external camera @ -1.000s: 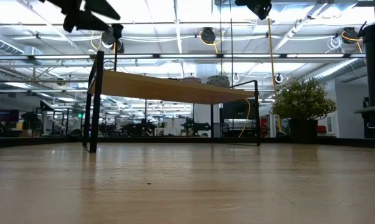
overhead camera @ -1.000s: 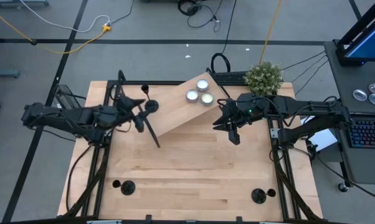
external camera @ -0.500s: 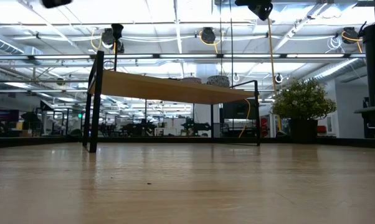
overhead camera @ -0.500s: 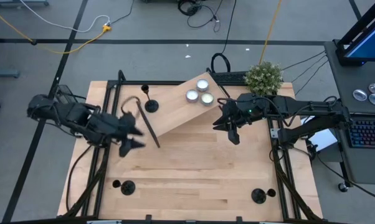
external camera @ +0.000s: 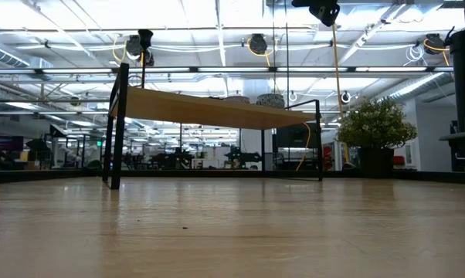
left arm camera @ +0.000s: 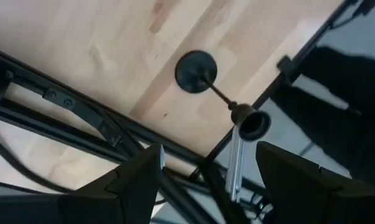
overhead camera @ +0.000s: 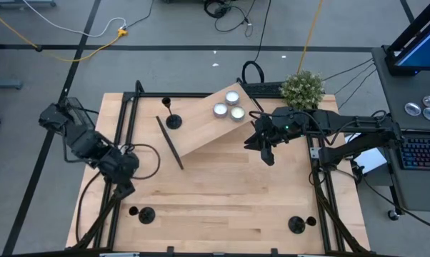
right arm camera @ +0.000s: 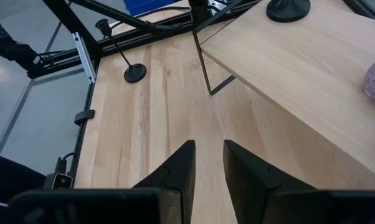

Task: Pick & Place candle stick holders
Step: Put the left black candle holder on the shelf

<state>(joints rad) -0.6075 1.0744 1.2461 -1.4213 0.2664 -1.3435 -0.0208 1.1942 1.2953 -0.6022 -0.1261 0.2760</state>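
Observation:
Three black candle stick holders show. One stands by its disc base (overhead camera: 173, 121) on the raised wooden shelf (overhead camera: 201, 128); it also shows in the low view (external camera: 145, 40). One stands on the table near the front left (overhead camera: 145, 213) and one near the front right (overhead camera: 295, 224). My left gripper (overhead camera: 122, 188) is open and hovers over the table's left rail, just behind the front left holder (left arm camera: 197, 71), touching nothing. My right gripper (overhead camera: 266, 154) is nearly shut and empty, in the air beside the shelf's right end; its wrist view also shows its fingers (right arm camera: 209, 163).
Three silvery tealights (overhead camera: 229, 107) sit on the shelf's far end. A potted plant (overhead camera: 302, 87) stands at the back right. Black frame rails (overhead camera: 118, 207) run along the table's left and right sides. Bare wood (overhead camera: 222, 193) lies between the shelf and the front holders.
My left gripper has drawn back from the holder on the shelf toward the table's near left corner, turning to point at the near edge. The holder on the shelf stands where it was. My right arm has kept still.

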